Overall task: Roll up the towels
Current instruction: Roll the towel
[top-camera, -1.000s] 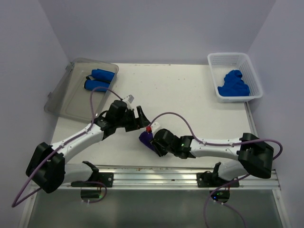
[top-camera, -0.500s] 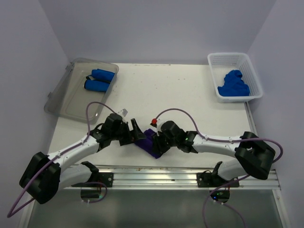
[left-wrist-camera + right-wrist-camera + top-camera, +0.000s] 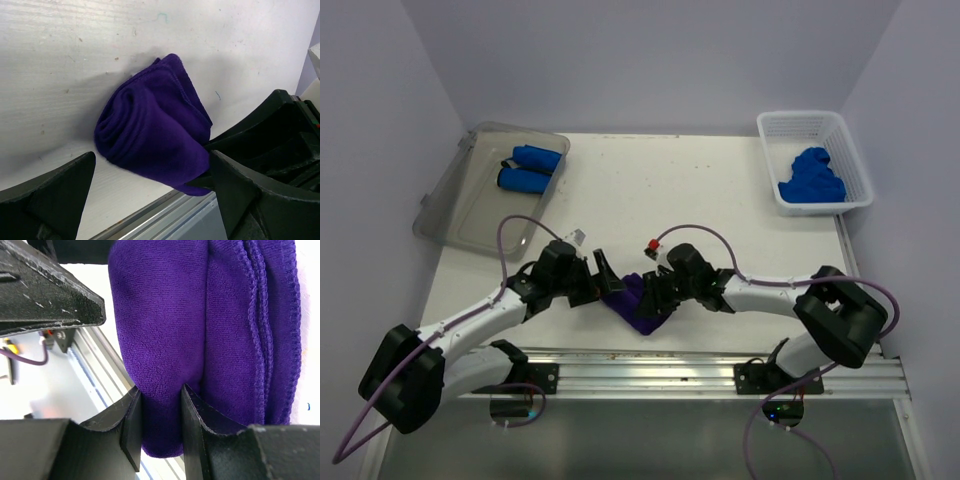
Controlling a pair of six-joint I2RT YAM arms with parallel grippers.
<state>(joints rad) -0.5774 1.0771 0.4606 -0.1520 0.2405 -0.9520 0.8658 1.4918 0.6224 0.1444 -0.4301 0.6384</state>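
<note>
A dark purple towel point(image 3: 638, 302), partly rolled, lies near the table's front edge, and it lies in the middle of the left wrist view point(image 3: 150, 135) and fills much of the right wrist view point(image 3: 200, 330). My right gripper point(image 3: 160, 390) is shut on a thick fold at the towel's end; from above the right gripper point(image 3: 658, 293) is at the towel's right side. My left gripper point(image 3: 606, 282) stands wide open at the towel's left side, and its two fingers straddle the roll point(image 3: 152, 160) without pinching it. Two rolled blue towels point(image 3: 528, 168) lie in the tray. Loose blue towels point(image 3: 811, 178) lie in the basket.
A clear grey plastic tray point(image 3: 470, 215) sits at the back left. A white mesh basket point(image 3: 782, 128) stands at the back right. The metal rail point(image 3: 650, 368) runs along the table's near edge, just in front of the purple towel. One left finger point(image 3: 50, 295) shows in the right wrist view.
My left gripper has come down toward the front edge onto the purple towel's left side and opened wider. The right gripper, still holding the towel, has turned, with its fingers almost in the same place.
</note>
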